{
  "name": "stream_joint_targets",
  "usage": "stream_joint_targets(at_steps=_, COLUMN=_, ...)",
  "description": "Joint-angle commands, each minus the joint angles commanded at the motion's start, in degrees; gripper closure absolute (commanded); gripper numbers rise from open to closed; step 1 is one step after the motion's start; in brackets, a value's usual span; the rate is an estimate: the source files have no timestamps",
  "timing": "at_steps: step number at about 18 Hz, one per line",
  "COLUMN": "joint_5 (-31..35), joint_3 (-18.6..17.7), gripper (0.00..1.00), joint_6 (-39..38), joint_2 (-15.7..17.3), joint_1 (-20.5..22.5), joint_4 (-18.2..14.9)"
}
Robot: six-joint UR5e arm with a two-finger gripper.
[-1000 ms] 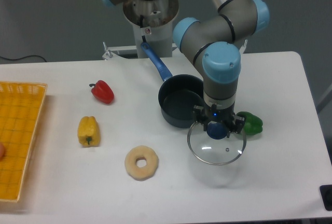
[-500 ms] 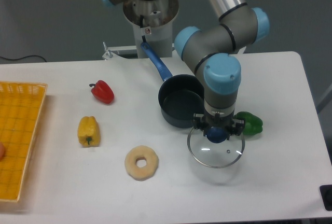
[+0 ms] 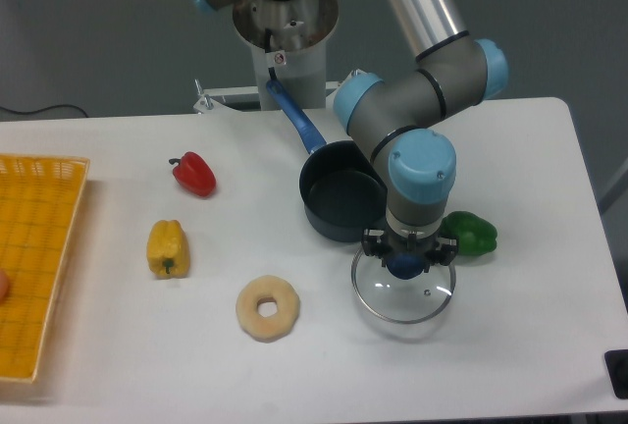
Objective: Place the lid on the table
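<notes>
The lid point(image 3: 403, 291) has dropped lower in the picture than it was a moment ago. It has hardly moved to the side. The tool point(image 3: 404, 263) has come down with it, and the arm above has bent over more. Nothing else has moved.

The tool is closed on the blue knob in the middle of the lid. Its two small fingers sit on each side of the knob.

The lid is round and made of clear glass. It has a thin shiny metal ring around it. You can see the white table point(image 3: 530, 345) right through the glass. The lid lies nearly flat, low in the picture and right of the middle. It is still held above the table, and it is not touching.

The dark blue pot point(image 3: 339, 203) is just up and left of the lid, and their edges look close together. The green pepper point(image 3: 469, 234) is just to the right of the tool, near the lid's upper right edge. The donut point(image 3: 267, 307) is to the left of the lid, with a gap between them. The yellow pepper point(image 3: 167, 247) and the red pepper point(image 3: 194, 173) are farther left. The yellow basket point(image 3: 39, 247) sits at the left edge.

There is bare white table below the lid and to its right, out to the table's rounded corner.
</notes>
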Motion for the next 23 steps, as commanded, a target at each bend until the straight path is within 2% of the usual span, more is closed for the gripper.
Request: stream_joint_targets(at_steps=23, joint_5=0.09, joint_3=-0.09, gripper=0.43, joint_6=-0.35, joint_2=-2.37, joint_1=-0.79, joint_4=0.00)
